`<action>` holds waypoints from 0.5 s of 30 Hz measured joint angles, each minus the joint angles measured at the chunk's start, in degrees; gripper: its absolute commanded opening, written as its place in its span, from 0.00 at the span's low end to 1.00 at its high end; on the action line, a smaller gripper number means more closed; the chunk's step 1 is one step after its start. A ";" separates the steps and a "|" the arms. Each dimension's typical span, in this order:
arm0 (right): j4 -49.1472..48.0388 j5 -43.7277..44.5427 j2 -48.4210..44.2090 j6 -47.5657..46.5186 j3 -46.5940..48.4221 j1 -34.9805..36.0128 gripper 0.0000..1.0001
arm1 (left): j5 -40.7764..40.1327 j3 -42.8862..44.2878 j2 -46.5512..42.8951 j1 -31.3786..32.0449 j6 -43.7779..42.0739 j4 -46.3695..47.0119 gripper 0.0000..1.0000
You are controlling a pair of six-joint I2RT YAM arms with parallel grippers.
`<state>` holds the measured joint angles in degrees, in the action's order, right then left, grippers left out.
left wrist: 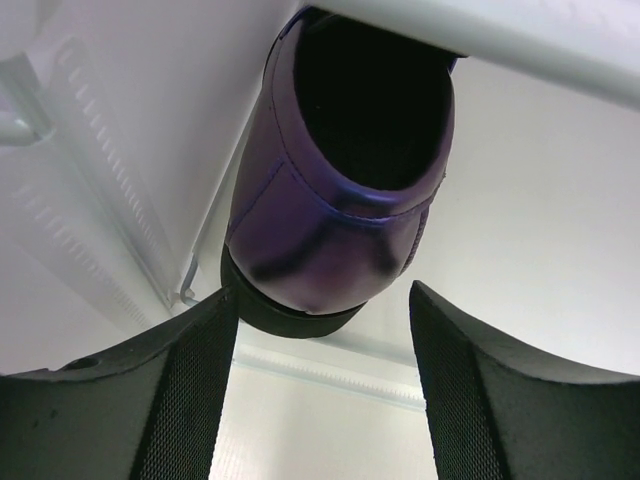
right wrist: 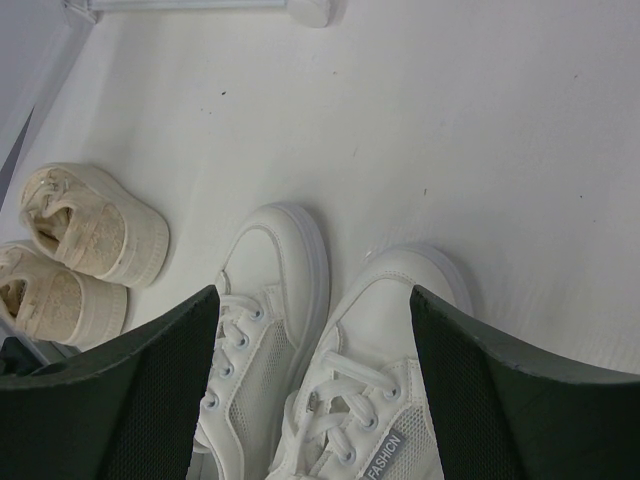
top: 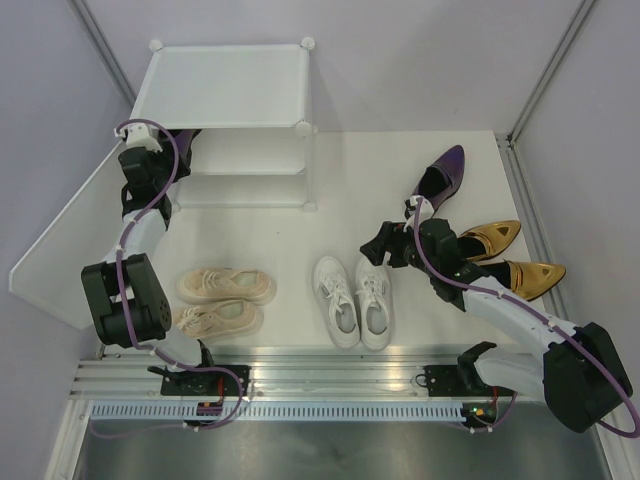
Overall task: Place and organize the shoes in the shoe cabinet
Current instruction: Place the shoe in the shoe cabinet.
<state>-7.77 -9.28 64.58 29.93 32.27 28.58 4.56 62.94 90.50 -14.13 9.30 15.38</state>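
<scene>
The white shoe cabinet (top: 225, 85) stands at the back left with its door (top: 70, 240) swung open to the left. My left gripper (top: 183, 150) reaches into its upper compartment. In the left wrist view it (left wrist: 320, 300) is open, its fingers either side of the heel of a purple shoe (left wrist: 340, 210) that rests inside. The other purple shoe (top: 445, 170) lies on the table at the right. My right gripper (top: 383, 248) is open and empty above the toes of the white sneakers (top: 355, 300), which also show in the right wrist view (right wrist: 330, 380).
The beige sneakers (top: 222, 300) lie at the front left and also show in the right wrist view (right wrist: 75, 250). The gold heels (top: 510, 255) lie at the right, beside my right arm. The cabinet's inner wall (left wrist: 100, 150) is close on the left of the purple shoe.
</scene>
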 measured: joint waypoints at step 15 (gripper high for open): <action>0.00 -0.96 0.00 0.00 0.00 0.00 0.81 | 0.63 -12.31 -10.93 -0.02 5.31 -2.03 0.76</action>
<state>-7.77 -10.24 64.58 29.93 32.27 28.58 5.19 50.63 79.57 -14.15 14.61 13.34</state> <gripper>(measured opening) 0.808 0.764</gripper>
